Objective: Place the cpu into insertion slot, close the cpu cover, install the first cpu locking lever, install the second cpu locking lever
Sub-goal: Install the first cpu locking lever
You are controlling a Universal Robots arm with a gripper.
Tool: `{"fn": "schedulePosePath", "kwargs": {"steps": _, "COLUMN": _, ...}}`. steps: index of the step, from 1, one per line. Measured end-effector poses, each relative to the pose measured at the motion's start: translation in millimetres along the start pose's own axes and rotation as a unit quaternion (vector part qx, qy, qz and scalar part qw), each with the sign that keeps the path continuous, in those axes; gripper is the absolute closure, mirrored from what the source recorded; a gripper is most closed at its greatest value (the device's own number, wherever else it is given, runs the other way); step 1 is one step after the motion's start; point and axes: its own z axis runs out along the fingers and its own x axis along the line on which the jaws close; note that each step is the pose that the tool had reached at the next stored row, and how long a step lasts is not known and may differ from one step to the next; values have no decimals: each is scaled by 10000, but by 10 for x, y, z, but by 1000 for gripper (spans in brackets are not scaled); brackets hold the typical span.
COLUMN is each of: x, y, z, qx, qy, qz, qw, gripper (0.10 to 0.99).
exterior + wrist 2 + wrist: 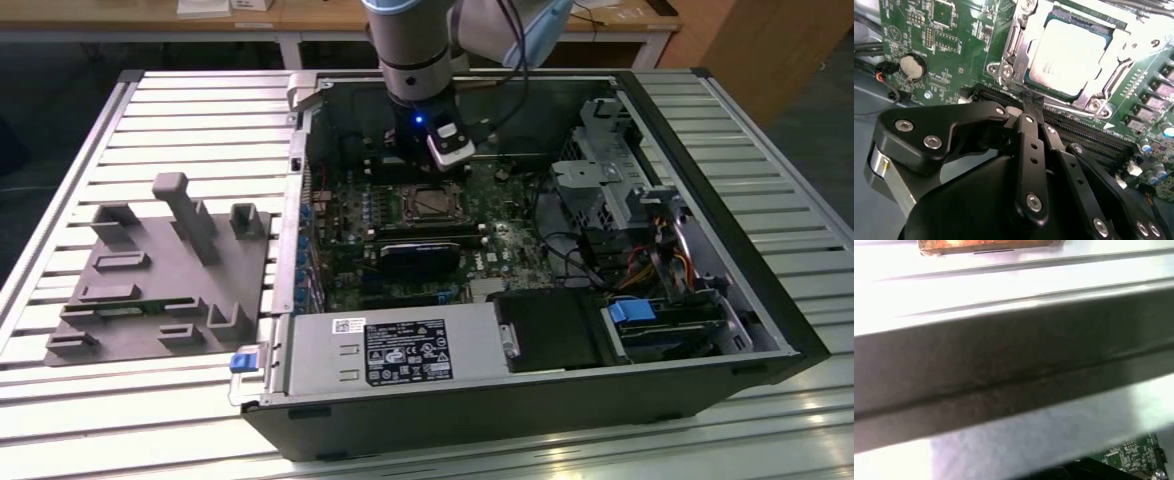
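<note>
- Exterior view: open computer case (534,400) lying on a slatted metal worktop (200,110), interior facing up. Green motherboard (507,250) on the case floor; insertion slot (430,204) near the middle of the board, towards the case's far wall. Arm (416,45) reaching down into the case from the worktop's far edge, with the gripper (447,150) just over the board beside the slot's far side. Grey moulded fixture (167,275) with upright pegs resting on the worktop near the exterior view's left edge, right beside the case. Silver power supply (394,350) along the case's near wall.
- Second wrist view: cpu (1069,52) seated flat in the insertion slot (1019,35), dull silver top exposed. Cpu cover (1114,70) lowered around the chip, framing it. Black linkage of the gripper (1031,100) in the foreground, jaws drawn together with tips at the slot's rim, close to a screw on the frame's corner; contact not discernible. Round coin cell (912,66) on the board, well apart from the slot. Long black memory slots (1089,137) just beside the slot.
- First wrist view: dark metal case wall (1014,365) across the picture; small corner of green motherboard (1129,455) beneath it.
</note>
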Motion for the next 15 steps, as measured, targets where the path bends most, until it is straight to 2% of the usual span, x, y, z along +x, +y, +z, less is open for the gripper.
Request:
{"fn": "schedulePosePath", "kwargs": {"steps": 5, "x": -10, "y": 10, "z": -60, "qx": 1, "qy": 0, "qz": 0, "qw": 10000, "gripper": 984}}
{"fn": "schedulePosePath", "kwargs": {"steps": 15, "x": -3, "y": 35, "z": -57, "qx": -1, "qy": 1, "qz": 0, "qw": 10000, "gripper": 984}}
